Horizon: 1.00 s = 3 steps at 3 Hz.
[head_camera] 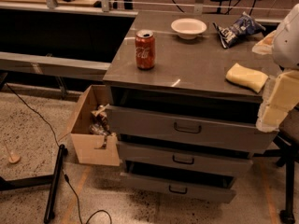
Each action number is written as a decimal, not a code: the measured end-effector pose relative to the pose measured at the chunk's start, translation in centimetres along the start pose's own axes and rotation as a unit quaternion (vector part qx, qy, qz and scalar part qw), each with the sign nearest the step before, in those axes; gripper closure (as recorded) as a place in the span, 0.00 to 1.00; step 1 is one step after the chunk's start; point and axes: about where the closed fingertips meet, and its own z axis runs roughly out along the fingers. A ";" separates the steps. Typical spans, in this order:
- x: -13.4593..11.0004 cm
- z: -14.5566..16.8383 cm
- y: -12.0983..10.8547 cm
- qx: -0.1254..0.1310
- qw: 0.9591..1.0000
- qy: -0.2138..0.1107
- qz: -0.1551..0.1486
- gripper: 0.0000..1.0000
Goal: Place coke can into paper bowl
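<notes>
The red coke can [145, 49] stands upright near the front left of the grey cabinet top [196, 62]. The white paper bowl [188, 28] sits empty at the back middle, well behind and to the right of the can. My gripper [276, 102] shows as pale yellow blocks at the right edge of the view, under the white arm [287, 36]. It is off the cabinet's front right corner, far from the can and the bowl, and it holds nothing that I can see.
A blue-and-white chip bag [238, 29] lies at the back right. A pale yellow sponge-like block [246, 77] lies at the front right near the gripper. The cabinet's drawers [187, 127] stand slightly open. An open cardboard box [93, 129] sits on the floor at the left.
</notes>
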 end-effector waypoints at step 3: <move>-3.8 4.4 -4.6 0.023 0.985 -0.169 0.021 0.00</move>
